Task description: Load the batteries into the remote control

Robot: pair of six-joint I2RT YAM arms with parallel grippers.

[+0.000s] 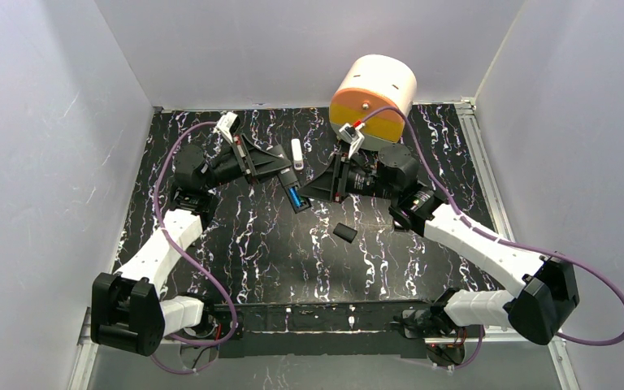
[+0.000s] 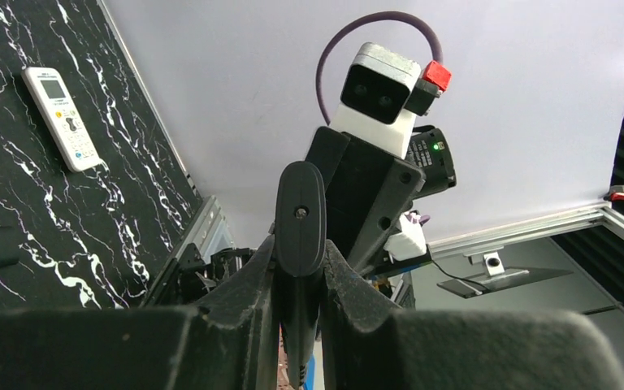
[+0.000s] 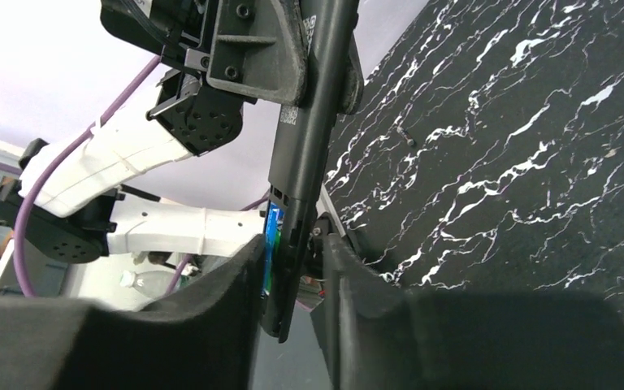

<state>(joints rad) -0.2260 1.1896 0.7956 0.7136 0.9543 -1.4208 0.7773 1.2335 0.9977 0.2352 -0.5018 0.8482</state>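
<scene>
1 black remote [image 3: 313, 106] w/ blue battery [image 1: 295, 197]: L claw [image 2: 299, 248] clamps it, R claw [image 3: 292, 244] straddles its end, grip unclear; white remote [image 2: 61, 118] nearer L claw.

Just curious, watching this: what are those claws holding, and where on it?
The left gripper clamps the slim black remote near one end; the right gripper brackets its other end, grip unclear.

The white remote control [image 2: 61, 118] is seen in the upper left of the left wrist view, laid flat and face up on the black marbled surface [image 2: 16, 211], its small display at the upper end and the buttons below. The shiny blue battery [image 1: 295, 199] is seen just left of centre in the top view, set lengthwise against the lower end of the slim black remote [image 1: 290, 185]
</scene>
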